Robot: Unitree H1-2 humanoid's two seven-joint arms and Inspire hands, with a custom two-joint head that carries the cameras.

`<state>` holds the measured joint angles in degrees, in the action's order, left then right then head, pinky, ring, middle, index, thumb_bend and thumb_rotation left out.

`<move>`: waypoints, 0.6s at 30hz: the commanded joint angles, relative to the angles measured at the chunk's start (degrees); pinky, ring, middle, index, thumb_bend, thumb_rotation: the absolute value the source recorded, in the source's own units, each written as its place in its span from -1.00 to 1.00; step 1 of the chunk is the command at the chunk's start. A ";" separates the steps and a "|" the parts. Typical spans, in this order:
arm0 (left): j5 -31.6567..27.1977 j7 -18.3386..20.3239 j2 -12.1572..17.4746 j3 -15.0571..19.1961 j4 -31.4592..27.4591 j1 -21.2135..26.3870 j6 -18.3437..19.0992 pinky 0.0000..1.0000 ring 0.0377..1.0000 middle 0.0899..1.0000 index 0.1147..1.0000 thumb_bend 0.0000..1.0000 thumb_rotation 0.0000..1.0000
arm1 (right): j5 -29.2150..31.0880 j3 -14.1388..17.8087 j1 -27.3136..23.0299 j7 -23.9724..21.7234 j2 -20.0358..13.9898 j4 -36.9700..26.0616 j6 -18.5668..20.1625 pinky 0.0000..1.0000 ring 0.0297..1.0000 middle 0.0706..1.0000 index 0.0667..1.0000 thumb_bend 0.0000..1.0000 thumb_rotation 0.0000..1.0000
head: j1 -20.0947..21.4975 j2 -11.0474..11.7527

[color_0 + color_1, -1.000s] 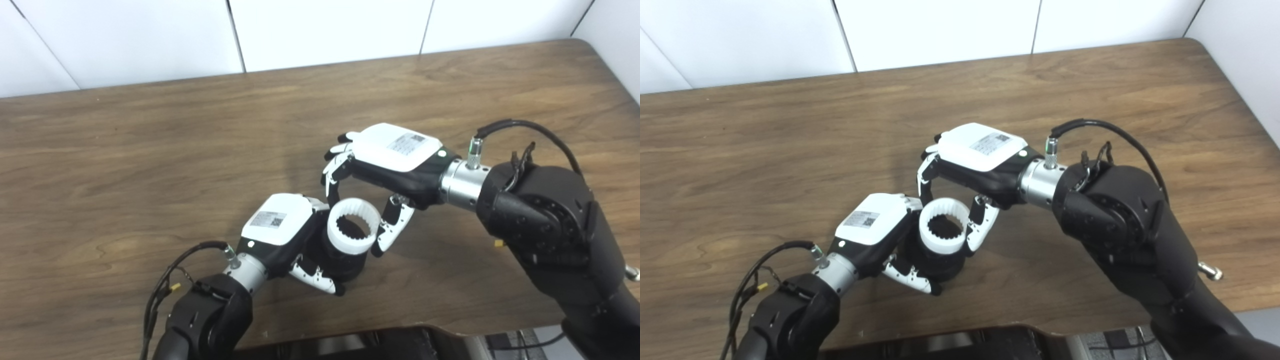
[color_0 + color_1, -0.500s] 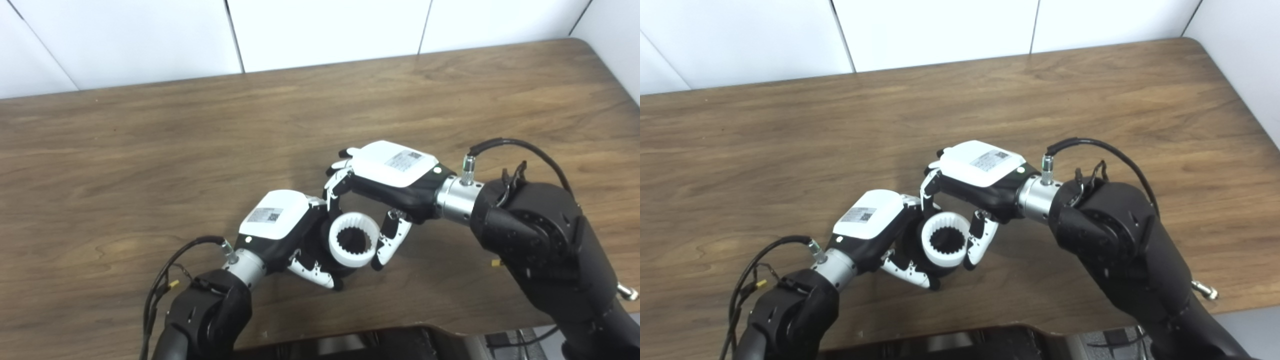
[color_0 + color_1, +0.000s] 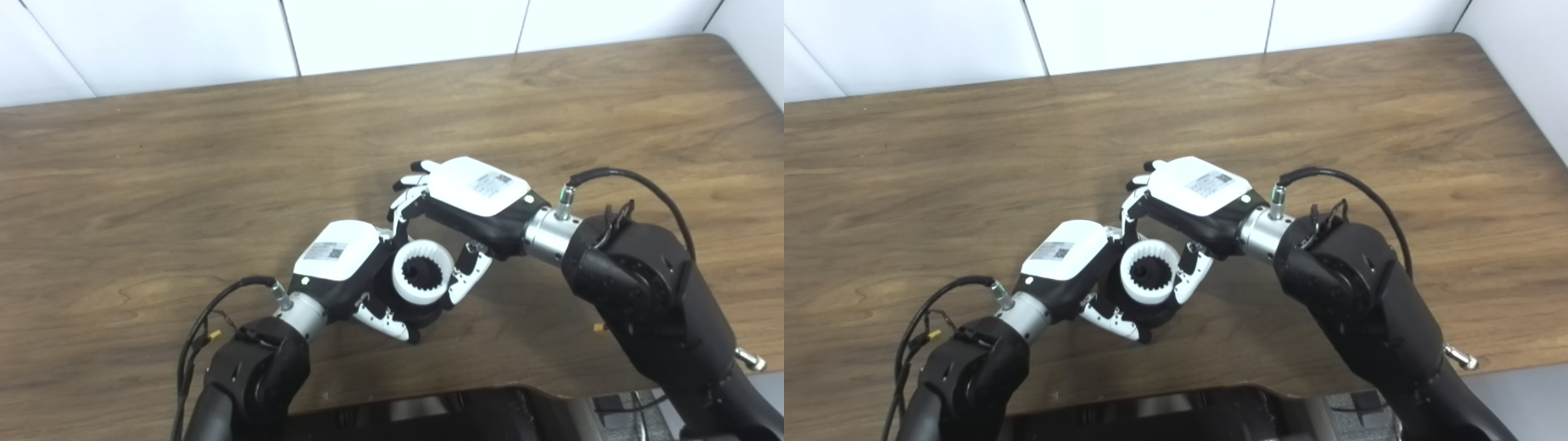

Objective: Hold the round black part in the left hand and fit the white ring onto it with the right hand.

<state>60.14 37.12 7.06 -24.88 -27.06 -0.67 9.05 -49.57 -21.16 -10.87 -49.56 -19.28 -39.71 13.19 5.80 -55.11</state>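
Observation:
The white ring (image 3: 421,279), toothed on the inside, sits on top of the round black part (image 3: 422,313) near the table's front middle. My left hand (image 3: 343,269) wraps the black part from the left, fingers curled under and around it. My right hand (image 3: 465,202) reaches in from the right, with fingers behind the ring and thumb on its right side, pinching the ring. Most of the black part is hidden by the ring and by my left hand. A dark toothed core shows through the ring's opening (image 3: 1145,269).
The brown wooden table (image 3: 184,171) stretches wide to the left and back. A white wall (image 3: 392,30) runs behind it. The table's right edge (image 3: 1507,92) lies near my right arm. A dark body part (image 3: 429,416) sits at the bottom edge.
The ring has gone lower onto the black part, and the dark core still shows inside it. My right hand shifted slightly left and toward me. The camera view has also tilted a little.

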 commanded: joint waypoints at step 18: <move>0.25 -0.42 -0.94 0.60 0.17 -0.79 2.47 0.64 0.58 0.48 0.40 1.00 -0.52 | -1.38 -1.60 0.27 -0.30 0.47 -0.85 -2.24 1.00 0.81 0.52 -0.11 0.05 -0.73 | -0.75 -0.16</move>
<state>60.23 36.45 6.20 -24.85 -27.08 -1.09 10.07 -51.18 -22.28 -10.16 -49.48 -18.99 -39.21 12.15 5.01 -55.20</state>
